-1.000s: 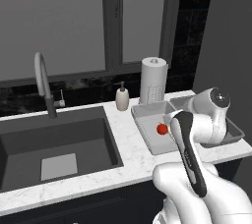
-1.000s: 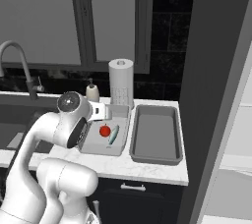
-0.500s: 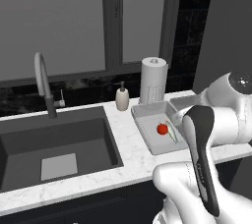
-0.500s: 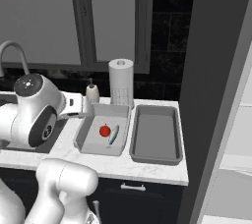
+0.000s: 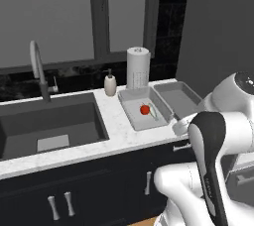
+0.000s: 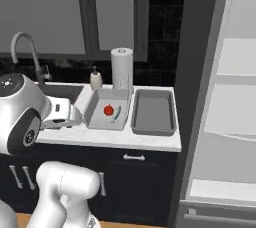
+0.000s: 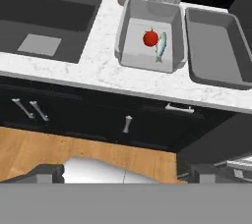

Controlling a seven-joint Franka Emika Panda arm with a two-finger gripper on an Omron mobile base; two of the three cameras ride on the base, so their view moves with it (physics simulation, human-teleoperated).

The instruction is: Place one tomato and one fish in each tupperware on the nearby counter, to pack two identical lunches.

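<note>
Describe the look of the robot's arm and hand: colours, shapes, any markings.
The arm is glossy white, built of rounded, bulbous segments, with a dark stripe along one link and dark round joint caps. The hand ends in two small dark finger tips. No cables or lettering can be made out.

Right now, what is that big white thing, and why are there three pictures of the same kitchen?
The white thing is a robot arm. Two cameras ride behind it, left and right; a third sits on its hand, looking down. Its gripper is open and holds nothing. On the marble counter sit two grey tupperware trays. The left tray holds a tomato and a fish. The right tray is empty. Nearby are a sink, a soap bottle and a paper towel roll.
</note>
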